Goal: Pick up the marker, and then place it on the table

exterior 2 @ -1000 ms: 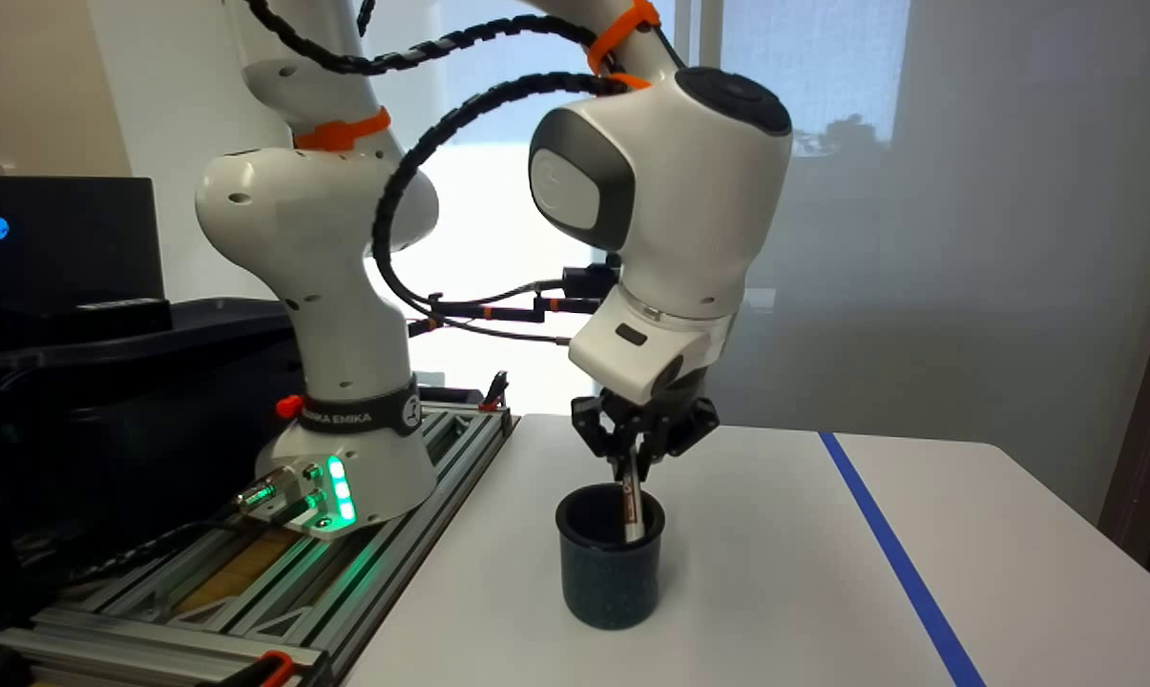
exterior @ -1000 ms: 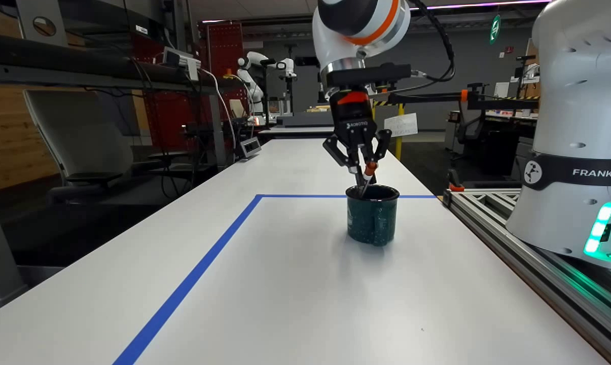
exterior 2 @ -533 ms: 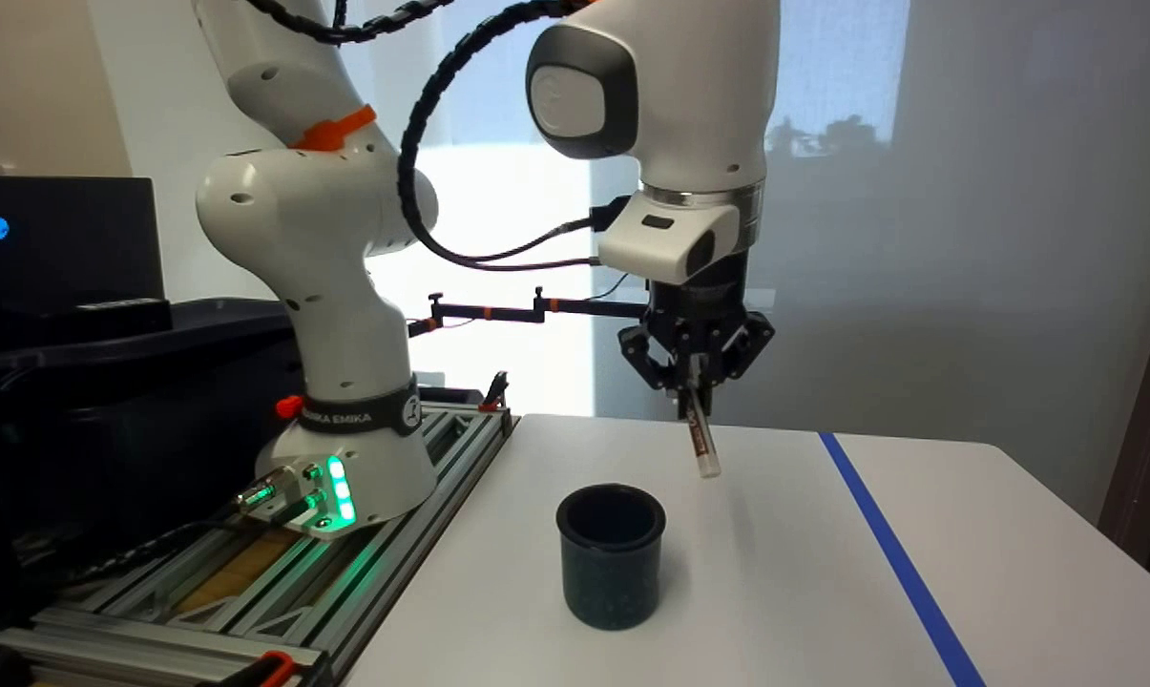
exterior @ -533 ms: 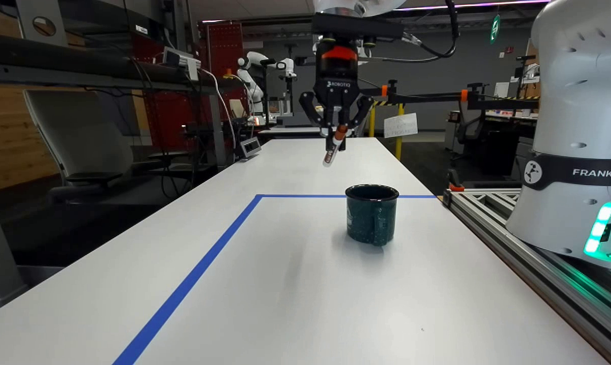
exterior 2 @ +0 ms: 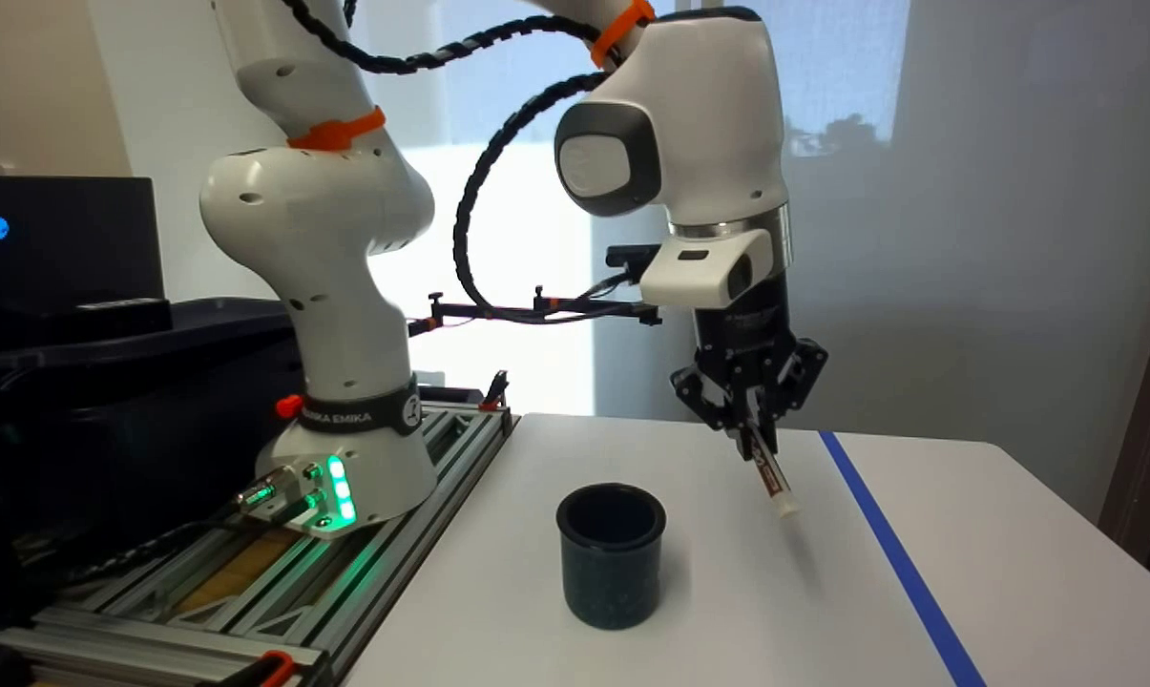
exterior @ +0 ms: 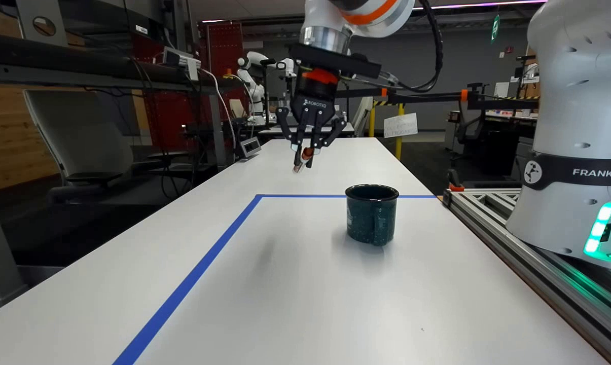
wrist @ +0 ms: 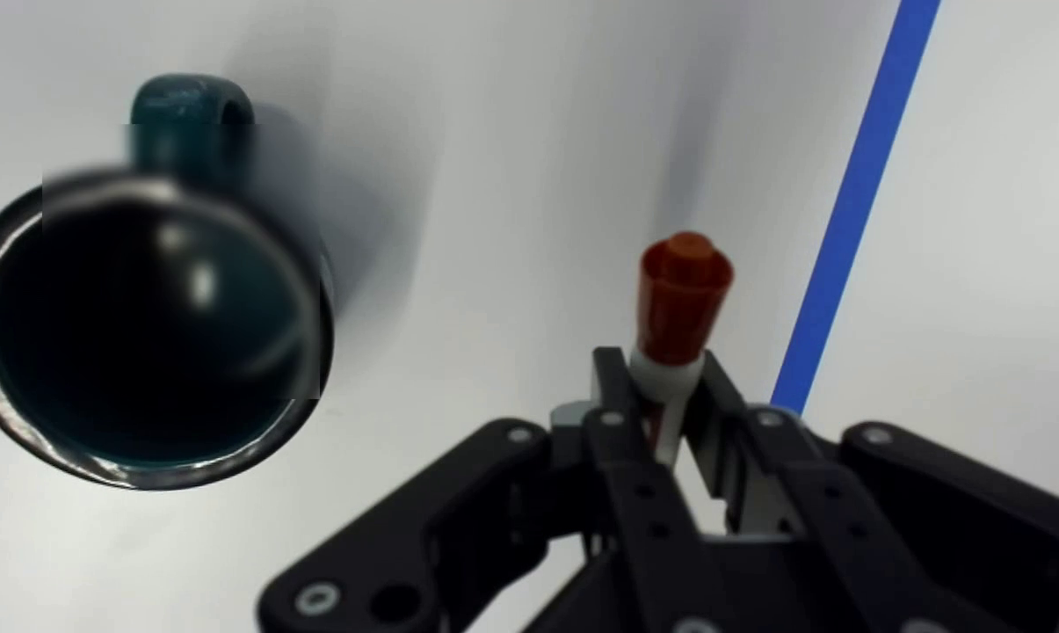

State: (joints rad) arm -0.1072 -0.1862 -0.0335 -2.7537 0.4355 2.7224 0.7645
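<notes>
I am gripping the marker [exterior 2: 773, 485] in my claw [wrist: 661, 374], both fingers [wrist: 643, 501] pressing it from its sides. Wrist view: the reddish-orange cap [wrist: 683, 308] is showing plainly; the barrel [wrist: 667, 429], past a white band [wrist: 667, 381], is vanishing between my fingers. In an exterior view the cap is hiding among my claw's parts, while the pale end [exterior 2: 785, 507] is pointing down at a slant; I am making out lettering [exterior 2: 763, 461] on the barrel, but it is running too small for reading. The marker is hanging above the table [exterior: 310, 314], apart from it, a blurred shadow [exterior 2: 805, 563] lying on the white surface between the dark teal mug [exterior: 368, 218] and the long strip of blue tape [exterior: 199, 274].

The mug is standing upright on the table, near the marker. Its rim [wrist: 147, 477] is reaching the left edge of the wrist view, blocky smearing is crossing rim and handle [wrist: 169, 114], and the inside is looking too dark for me to find the bottom. The tape is running out of frame in all three views. My arm [exterior 2: 718, 124] is being cut off at the top in both exterior views.
</notes>
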